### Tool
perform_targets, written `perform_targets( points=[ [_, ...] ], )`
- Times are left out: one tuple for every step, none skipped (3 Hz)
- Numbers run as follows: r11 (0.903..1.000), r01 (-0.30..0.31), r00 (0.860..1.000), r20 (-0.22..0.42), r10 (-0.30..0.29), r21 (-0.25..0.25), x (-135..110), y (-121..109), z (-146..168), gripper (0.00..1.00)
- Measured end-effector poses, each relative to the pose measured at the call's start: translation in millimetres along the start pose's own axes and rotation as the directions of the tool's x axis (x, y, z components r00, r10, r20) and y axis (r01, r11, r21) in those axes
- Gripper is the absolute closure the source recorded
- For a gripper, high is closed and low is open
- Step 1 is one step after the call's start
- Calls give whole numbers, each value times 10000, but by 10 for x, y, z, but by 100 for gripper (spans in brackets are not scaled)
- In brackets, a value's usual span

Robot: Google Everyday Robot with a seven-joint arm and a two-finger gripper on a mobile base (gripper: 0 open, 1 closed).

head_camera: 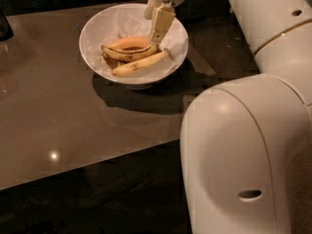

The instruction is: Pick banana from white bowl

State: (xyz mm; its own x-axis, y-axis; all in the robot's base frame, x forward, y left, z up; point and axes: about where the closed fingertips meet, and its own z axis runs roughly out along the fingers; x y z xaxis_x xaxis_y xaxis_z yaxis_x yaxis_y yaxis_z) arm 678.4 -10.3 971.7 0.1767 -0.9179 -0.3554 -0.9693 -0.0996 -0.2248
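The white bowl (100,23) stands on the table toward its back. In it lies the banana (140,63), pale yellow and nearly straight, at the front of the bowl. Behind it lies a darker, curved, brown-marked banana (127,54), and behind that an orange-tan rounded object (130,43). My gripper (157,33) hangs over the bowl's right side, its cream fingers pointing down just above the right ends of the bananas. It holds nothing.
The brown table (58,111) has its front edge running across the lower left. A dark object (5,26) stands at the far left edge. My large white arm (253,145) fills the right side. Dark floor lies below the table.
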Motion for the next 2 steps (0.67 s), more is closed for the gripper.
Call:
perform_targets(
  points=[
    [9996, -76, 10000, -53, 75, -274, 14, 43, 92, 45],
    [9977, -292, 9996, -36, 290, -605, 69, 110, 192, 44]
  ],
)
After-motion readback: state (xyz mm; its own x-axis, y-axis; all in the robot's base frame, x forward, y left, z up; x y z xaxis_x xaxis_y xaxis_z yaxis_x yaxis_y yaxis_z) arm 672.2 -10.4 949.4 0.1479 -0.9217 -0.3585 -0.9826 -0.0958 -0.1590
